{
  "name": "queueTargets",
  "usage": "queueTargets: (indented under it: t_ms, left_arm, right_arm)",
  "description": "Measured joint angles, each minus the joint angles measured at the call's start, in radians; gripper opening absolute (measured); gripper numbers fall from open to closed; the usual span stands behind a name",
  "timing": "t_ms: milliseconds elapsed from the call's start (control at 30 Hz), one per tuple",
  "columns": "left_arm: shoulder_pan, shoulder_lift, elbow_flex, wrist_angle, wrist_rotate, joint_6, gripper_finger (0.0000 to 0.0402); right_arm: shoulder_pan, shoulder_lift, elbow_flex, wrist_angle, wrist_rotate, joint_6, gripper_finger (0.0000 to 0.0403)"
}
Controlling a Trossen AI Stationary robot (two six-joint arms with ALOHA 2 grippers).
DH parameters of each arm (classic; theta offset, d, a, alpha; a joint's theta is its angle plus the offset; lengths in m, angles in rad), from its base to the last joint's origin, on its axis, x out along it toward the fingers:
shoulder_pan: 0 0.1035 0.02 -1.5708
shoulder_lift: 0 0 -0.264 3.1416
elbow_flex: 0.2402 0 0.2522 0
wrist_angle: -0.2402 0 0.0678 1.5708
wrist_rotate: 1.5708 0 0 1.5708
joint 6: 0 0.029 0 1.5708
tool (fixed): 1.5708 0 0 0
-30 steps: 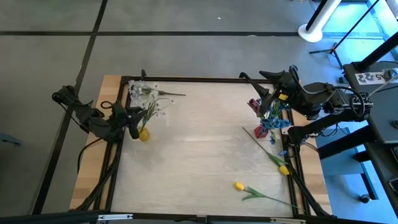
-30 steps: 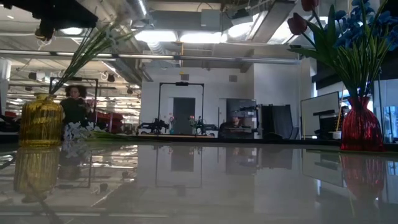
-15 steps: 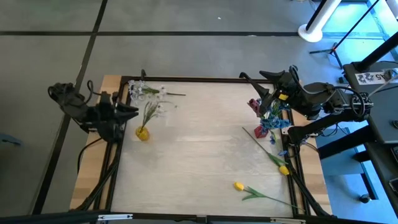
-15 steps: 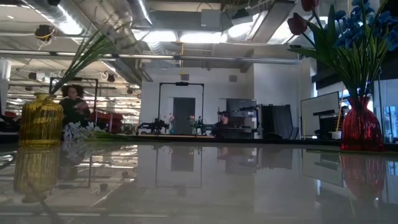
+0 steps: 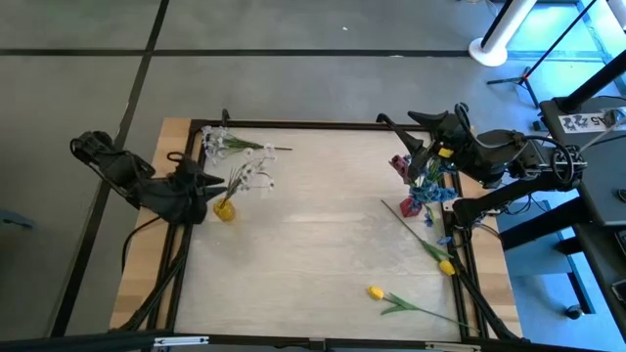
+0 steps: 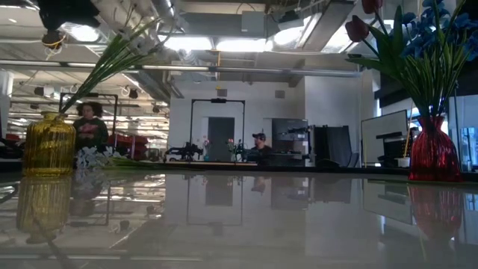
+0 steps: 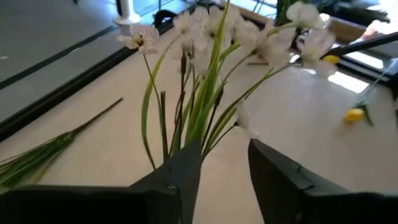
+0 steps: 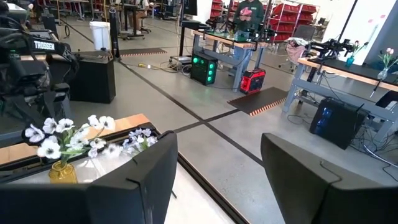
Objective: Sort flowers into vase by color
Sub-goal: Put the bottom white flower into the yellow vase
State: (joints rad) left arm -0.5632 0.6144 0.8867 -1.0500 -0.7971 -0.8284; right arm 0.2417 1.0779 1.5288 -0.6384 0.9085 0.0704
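Observation:
A yellow vase stands near the table's left edge. A white sprig sticks into it by its stems and leans toward the right. My left gripper hovers open just left of the sprig. Only bare table shows between its fingers, and the stems rise past one fingertip. A second white sprig lies at the far left corner. A red vase at the right holds blue flowers and a dark red tulip. My right gripper waits open above it.
Two yellow tulips lie on the table, one near the right edge and one near the front edge. The black frame rail runs round the table. The middle of the table shows bare wood. People stand in the room beyond.
My left gripper has kept its height near the yellow vase and turned, and now points down at a slant. The white sprig stays in the vase, and its heads have swung a little toward the table's right.

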Motion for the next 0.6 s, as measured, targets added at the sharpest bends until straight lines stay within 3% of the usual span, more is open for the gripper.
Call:
queueTargets:
  t_ms: [300,600]
  left_arm:
    - [0.057,0.117,0.0,-0.07,0.052,-0.003,0.0184]
    - [0.174,0.268,0.0,-0.064,0.067,0.022,0.0194]
  right_arm:
    - [0.0,0.0,0.0,0.0,0.0,0.001,0.0232]
    - [0.0,0.0,0.0,0.0,0.0,0.002,0.0232]
